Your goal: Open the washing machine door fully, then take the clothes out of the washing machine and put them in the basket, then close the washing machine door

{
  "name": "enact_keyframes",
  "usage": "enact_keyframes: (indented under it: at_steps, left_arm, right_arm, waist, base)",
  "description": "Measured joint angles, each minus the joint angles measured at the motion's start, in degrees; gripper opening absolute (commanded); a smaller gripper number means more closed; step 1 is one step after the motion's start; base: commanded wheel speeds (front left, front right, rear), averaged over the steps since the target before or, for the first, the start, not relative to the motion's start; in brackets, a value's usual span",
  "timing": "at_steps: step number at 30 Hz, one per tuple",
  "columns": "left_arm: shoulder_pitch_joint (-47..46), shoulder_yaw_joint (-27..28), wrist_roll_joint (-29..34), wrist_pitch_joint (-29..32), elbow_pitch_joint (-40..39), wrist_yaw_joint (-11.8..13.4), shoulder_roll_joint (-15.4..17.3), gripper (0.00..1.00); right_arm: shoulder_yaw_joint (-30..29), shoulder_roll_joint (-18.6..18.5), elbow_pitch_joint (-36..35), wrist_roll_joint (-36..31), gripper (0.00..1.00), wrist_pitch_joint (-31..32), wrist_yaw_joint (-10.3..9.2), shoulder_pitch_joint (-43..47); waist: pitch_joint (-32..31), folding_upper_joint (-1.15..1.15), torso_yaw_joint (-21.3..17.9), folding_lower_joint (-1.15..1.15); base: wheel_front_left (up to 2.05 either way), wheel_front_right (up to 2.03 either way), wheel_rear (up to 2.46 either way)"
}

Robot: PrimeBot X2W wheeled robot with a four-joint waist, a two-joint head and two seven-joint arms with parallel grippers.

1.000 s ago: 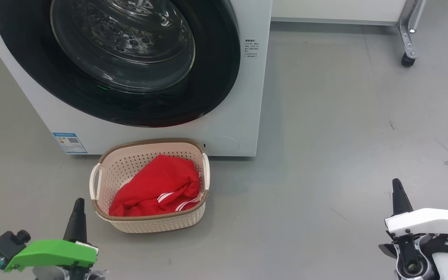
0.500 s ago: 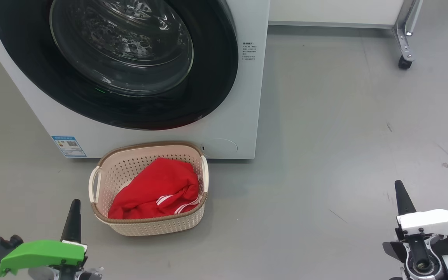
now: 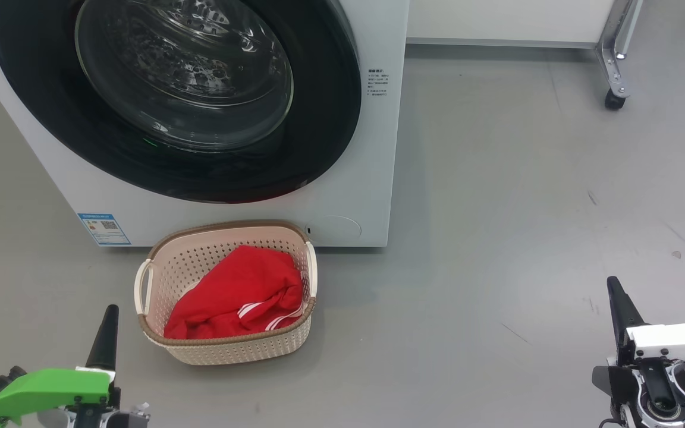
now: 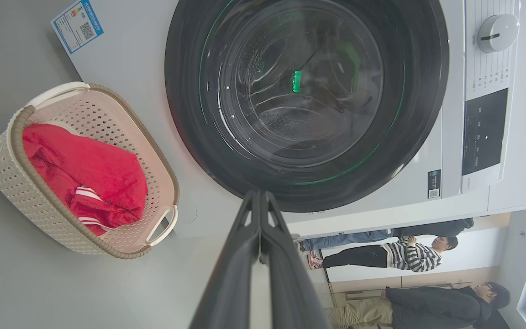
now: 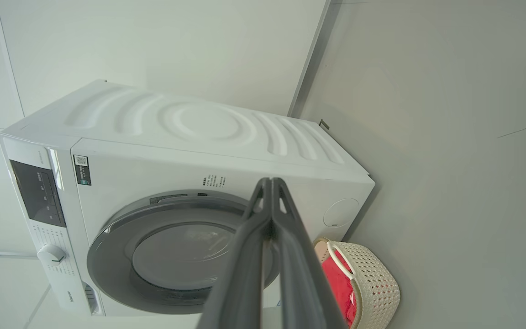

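The washing machine (image 3: 372, 148) stands at the upper left, and its black-rimmed door (image 3: 319, 137) lies shut against the front. Just before it on the floor sits the cream basket (image 3: 223, 351), with red white-striped clothes (image 3: 241, 291) inside. My left gripper (image 3: 109, 310) is shut and empty, left of the basket and nearer to me. My right gripper (image 3: 612, 282) is shut and empty, far off to the right. In the left wrist view, the shut left gripper (image 4: 260, 196) points at the door (image 4: 190, 91), with the basket (image 4: 7, 183) beside it. In the right wrist view, the right gripper (image 5: 271, 183) points at the machine (image 5: 199, 123).
A metal frame leg on a caster (image 3: 614, 98) stands at the upper right, by a white wall panel. Grey floor stretches to the right of the machine. In the left wrist view, a person in a striped top (image 4: 404, 256) and a person in dark clothes (image 4: 436, 306) are beyond the machine.
The head view has shifted a little, so machine and basket sit slightly lower. Both grippers are still at about the same height and stay shut. Door and basket are unchanged.
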Motion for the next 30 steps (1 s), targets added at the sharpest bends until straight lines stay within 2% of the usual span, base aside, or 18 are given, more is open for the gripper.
enact_keyframes:
  at_steps: [12, 30]
  left_arm:
    - [0.0, 1.2, -8.1, 2.0, -0.2, 0.0, 0.0, 0.0]
    - [0.0, 1.4, -8.2, 2.0, -0.2, 0.0, 0.0, 0.0]
  right_arm:
    - [-1.7, 0.0, 0.1, 9.1, 0.0, 2.4, 0.89, 0.0]
    - [-1.8, 0.0, 0.1, 9.4, 0.0, 2.4, 0.97, 0.0]
  waist:
    - [-0.5, 0.0, -0.3, 0.0]
    - [-0.5, 0.0, -0.3, 0.0]
  base:
    - [0.0, 0.0, 0.0]
    - [0.0, 0.0, 0.0]
